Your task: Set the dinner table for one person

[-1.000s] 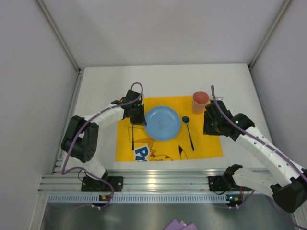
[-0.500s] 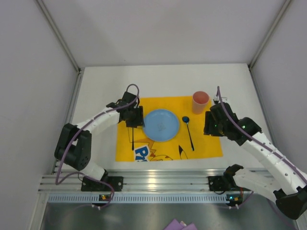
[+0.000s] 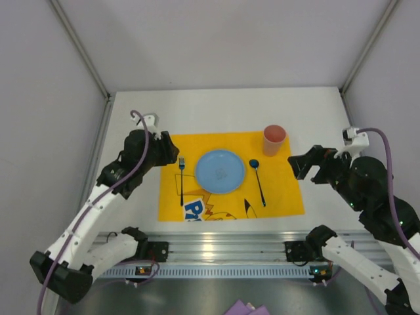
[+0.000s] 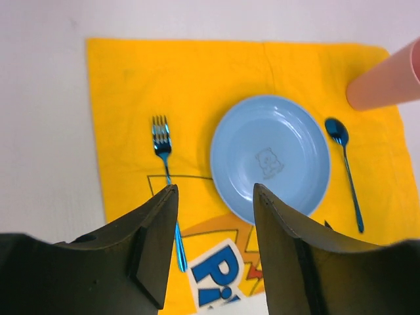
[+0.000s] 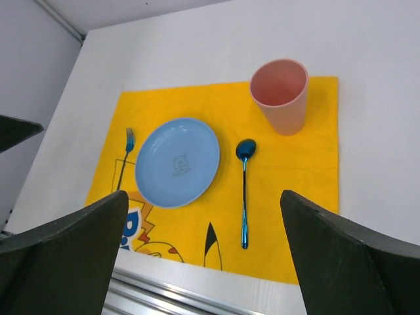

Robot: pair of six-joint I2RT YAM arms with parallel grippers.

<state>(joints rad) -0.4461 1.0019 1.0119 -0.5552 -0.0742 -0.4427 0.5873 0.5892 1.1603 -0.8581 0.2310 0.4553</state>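
On the white dinner table (image 3: 223,108) lies a yellow printed placemat (image 3: 282,197). A blue plate (image 3: 220,170) sits at its middle, with a blue fork (image 3: 182,180) to its left and a blue spoon (image 3: 258,180) to its right. A pink cup (image 3: 273,139) stands upright at the mat's far right corner. My left gripper (image 3: 168,152) hovers above the mat's left edge, open and empty (image 4: 214,190); below it are the fork (image 4: 162,147) and plate (image 4: 270,157). My right gripper (image 3: 296,165) hangs off the mat's right side, wide open and empty (image 5: 204,197), well back from the cup (image 5: 281,95).
An aluminium rail (image 3: 210,246) with both arm bases runs along the near edge. Grey enclosure walls (image 3: 52,131) close in the table on the left, right and back. Something purple (image 3: 246,307) lies below the rail.
Both arms have risen and pulled back from the mat. The left gripper has partly opened, and the fork stays beside the plate. The right gripper has opened wider and drawn away from the cup.
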